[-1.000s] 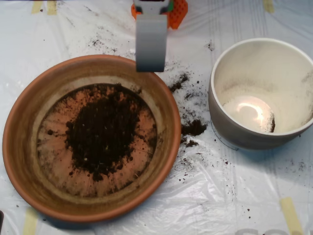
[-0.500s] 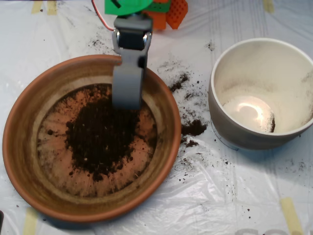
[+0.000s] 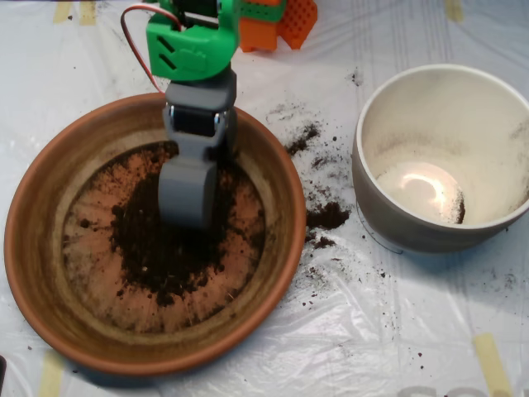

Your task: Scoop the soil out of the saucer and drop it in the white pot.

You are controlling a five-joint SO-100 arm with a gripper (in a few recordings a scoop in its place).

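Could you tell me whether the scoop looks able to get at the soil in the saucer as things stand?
Probably yes. The scoop is already over the soil heaped in the middle of the saucer, which is low-rimmed and uncovered, so nothing stands in the way. Whether it touches the soil is unclear from above.

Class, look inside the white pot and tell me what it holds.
The white pot is nearly bare inside: a pale floor with glare and a small dark speck of soil by the near wall. The wall's near side hides part of the floor.

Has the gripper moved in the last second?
Yes. The gripper went down the picture, from above the saucer's top rim to over the soil in its middle. The saucer and pot stayed put.
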